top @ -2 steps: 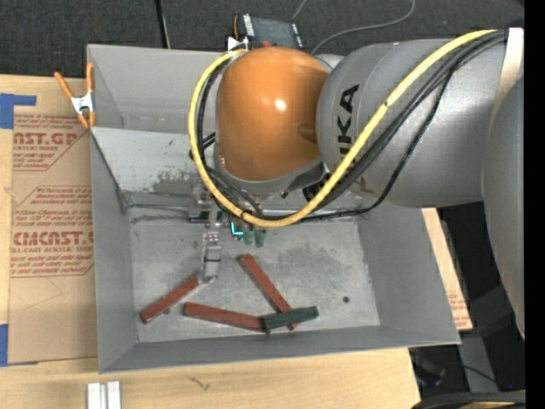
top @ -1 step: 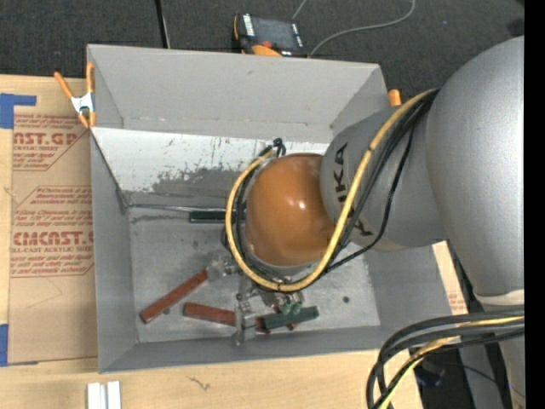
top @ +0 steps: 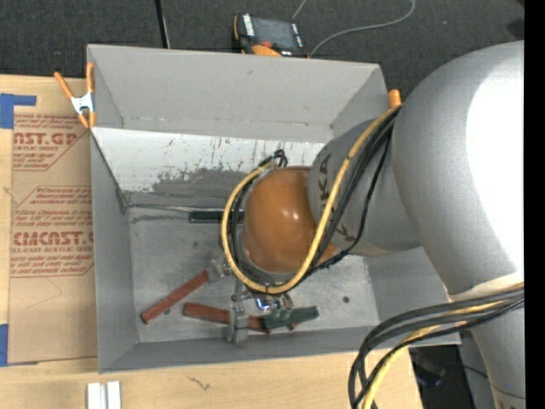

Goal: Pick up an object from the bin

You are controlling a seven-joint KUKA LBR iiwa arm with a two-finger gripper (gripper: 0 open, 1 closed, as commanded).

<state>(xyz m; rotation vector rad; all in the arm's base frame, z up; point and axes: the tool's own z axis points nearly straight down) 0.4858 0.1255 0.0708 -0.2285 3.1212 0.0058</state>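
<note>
Hanging low over the near side of the grey sheet-metal bin (top: 230, 92), the hand (top: 238, 320) sits at the right end of a short red-brown flat strip (top: 204, 311), whose long axis runs leftward away from it. You cannot tell whether the hand is open or closed. Also in the bin: a small green clip-like piece (top: 291, 316) just right of the hand, a longer red-brown strip (top: 174, 297) tilted further left, and a dark slim rod (top: 204, 216) by the far wall.
</note>
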